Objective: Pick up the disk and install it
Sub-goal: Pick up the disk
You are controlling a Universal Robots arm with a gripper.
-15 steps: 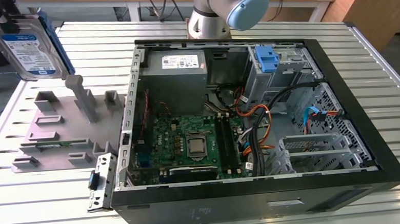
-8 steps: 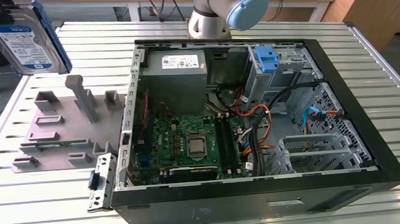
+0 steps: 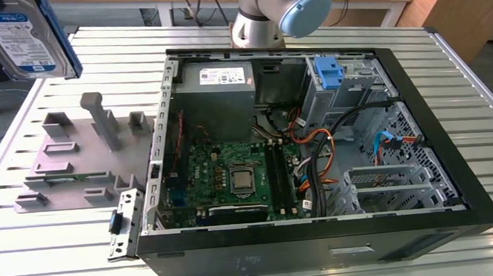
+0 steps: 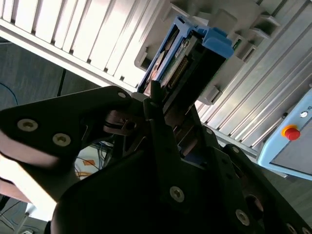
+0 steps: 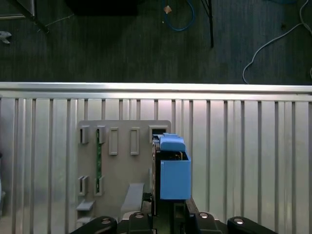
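The gripper (image 4: pixel 163 105) is clamping its fingers on the disk (image 3: pixel 23 37), holding it raised above the grey holder (image 3: pixel 78 159), beside the open computer case (image 3: pixel 460 165). Pick-up looks done; installing is probably calling for squaring it with the drive cage (image 3: pixel 354 91).

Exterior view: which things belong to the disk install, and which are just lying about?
For the job:
disk, clamped in the gripper
open computer case

Just about:
grey slotted holder
power supply
blue latch
motherboard
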